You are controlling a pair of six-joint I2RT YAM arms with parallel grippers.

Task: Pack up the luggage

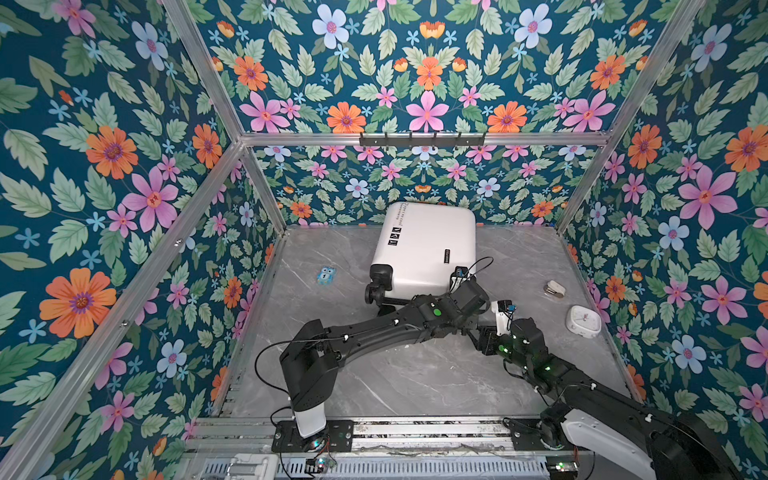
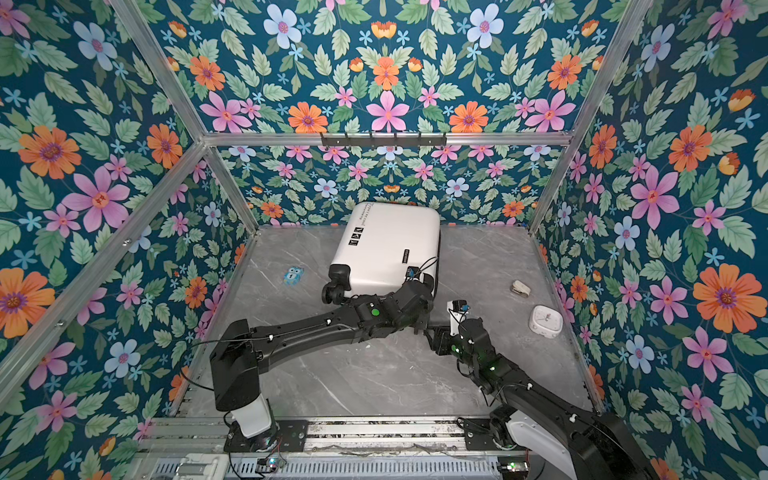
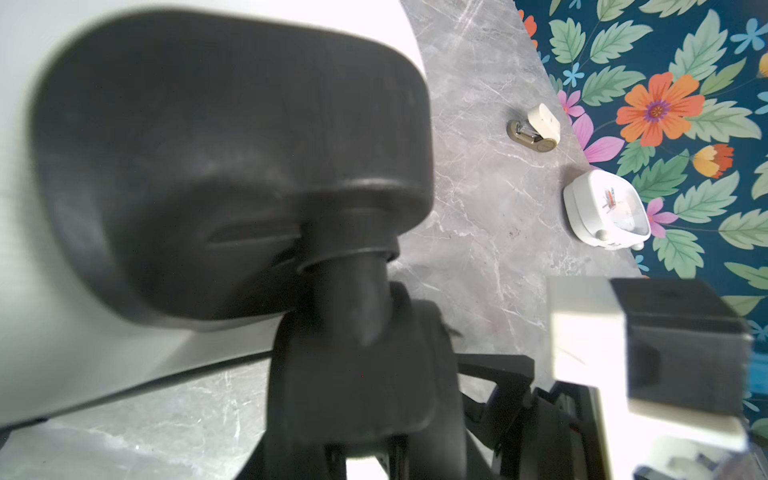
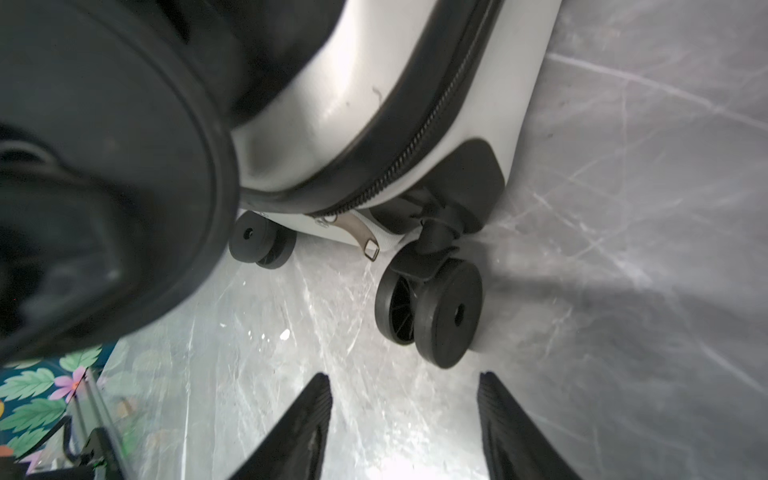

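**Counting the counter: one suitcase, three small things, two arms**

One white suitcase (image 1: 428, 245) lies zipped shut, broad face up, at the far middle of the grey counter (image 1: 374, 386), near the back wall, with its wheels toward the near side. Three small things lie well apart from it. One blue owl figure (image 1: 326, 275) is to the left. One small stapler (image 1: 555, 288) and one white clock (image 1: 584, 319) are to the right, near the side wall.

Two black arms reach in. The left arm (image 1: 374, 332) ends at the suitcase's near right corner. The left jaws are hidden there, and a blurred black wheel mount (image 3: 232, 166) fills the left wrist view, but the jaws are partly open, most likely held apart by something between them.

The right arm (image 1: 582, 386) ends just beside that corner. The right jaws stand spread with only bare counter between them. One double wheel (image 4: 432, 307) sits just ahead of the fingertips (image 4: 322, 390). A second wheel (image 4: 259, 243) shows farther along, and one zipper pull (image 4: 370, 245) hangs between the two.
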